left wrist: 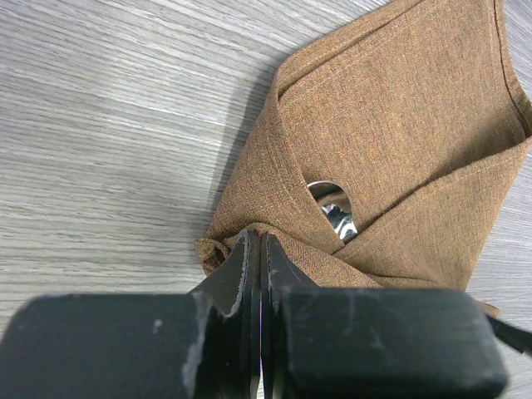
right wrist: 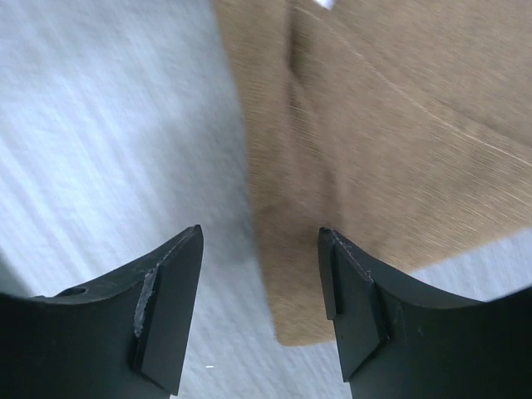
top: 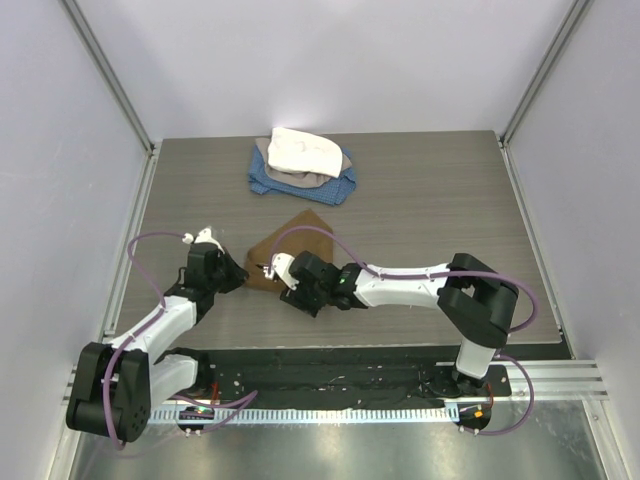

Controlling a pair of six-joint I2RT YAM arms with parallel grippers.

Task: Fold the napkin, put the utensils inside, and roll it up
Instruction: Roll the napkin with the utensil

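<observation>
The tan-brown napkin (top: 305, 235) lies folded in the middle of the table, between the two arms. In the left wrist view the napkin (left wrist: 399, 125) shows overlapping folds, and the spoon's shiny bowl (left wrist: 332, 208) peeks out from between them; its handle is hidden inside. My left gripper (top: 243, 272) is shut, its tips (left wrist: 260, 238) pinching the napkin's bunched near-left corner. My right gripper (top: 272, 272) is open and empty, and hovers (right wrist: 260, 249) over the napkin's edge (right wrist: 349, 166) with one finger above cloth and one above bare table.
A pile of cloths, white (top: 300, 150) on top of grey and blue (top: 340, 188), lies at the back of the table. White walls close in the left, right and back sides.
</observation>
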